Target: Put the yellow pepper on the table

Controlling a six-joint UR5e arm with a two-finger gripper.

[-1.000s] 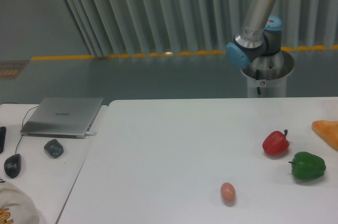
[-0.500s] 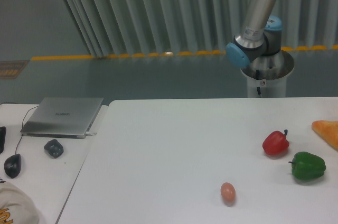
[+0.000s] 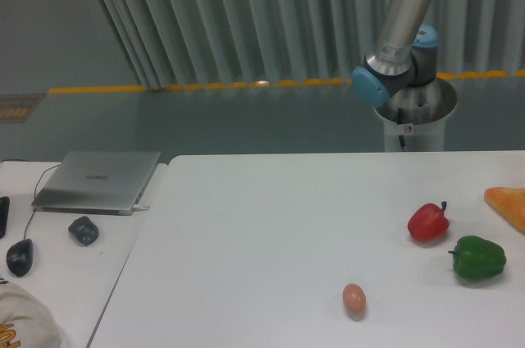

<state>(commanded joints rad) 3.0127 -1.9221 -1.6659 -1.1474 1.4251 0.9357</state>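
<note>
A broad white table (image 3: 271,233) fills the lower frame, with a red pepper (image 3: 428,222) and a green pepper (image 3: 479,258) at right. The gripper is out of view, and the yellow pepper cannot be clearly made out. Glossy and likely light, the pepper would probably be best held across its body.

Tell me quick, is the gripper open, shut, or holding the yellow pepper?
Gripper: not in view. Only the arm shows, running out of the top of the frame. The yellow pepper cannot be clearly made out either, so a hold cannot be told.
</note>
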